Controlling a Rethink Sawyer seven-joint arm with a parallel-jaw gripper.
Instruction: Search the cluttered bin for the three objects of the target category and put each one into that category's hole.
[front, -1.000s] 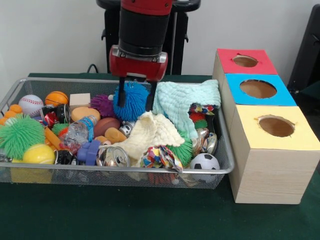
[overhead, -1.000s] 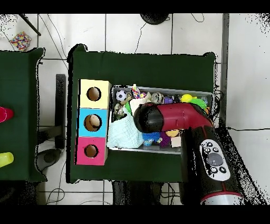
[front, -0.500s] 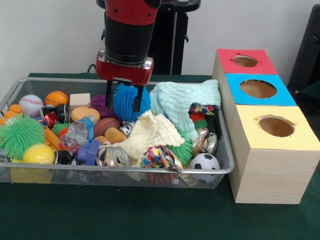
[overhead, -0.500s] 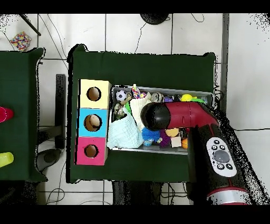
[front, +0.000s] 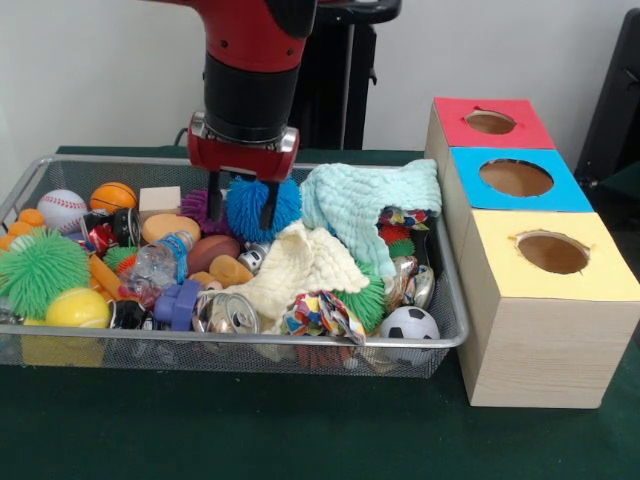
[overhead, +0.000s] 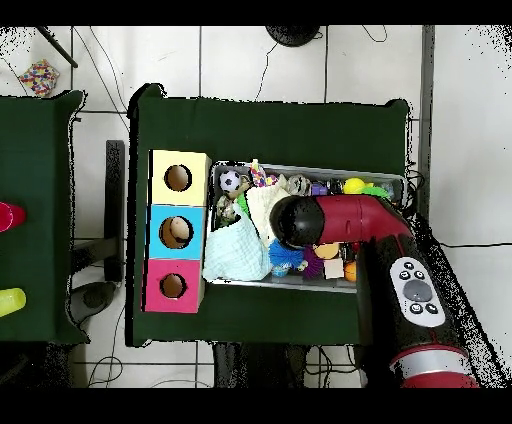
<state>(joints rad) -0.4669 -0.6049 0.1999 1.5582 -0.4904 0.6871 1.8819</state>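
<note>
The wire-mesh bin holds many toys; it also shows in the overhead view. My gripper hangs open at the bin's back. One finger is down between a purple spiky ball and a blue spiky ball. The other finger stands in front of the blue ball. That ball shows no eyes and also shows in the overhead view. No toy with a face is in sight, and the brown monkey is hidden. The red-surround hole is on the farthest box, seen from above too.
A mint cloth and a cream cloth cover the bin's middle. A green spiky ball, a baseball, a can and a soccer ball lie around. Blue and yellow holes stand nearer.
In the front view my gripper has moved left, from straddling the blue spiky ball to its left side. The ball has stayed in the bin.
</note>
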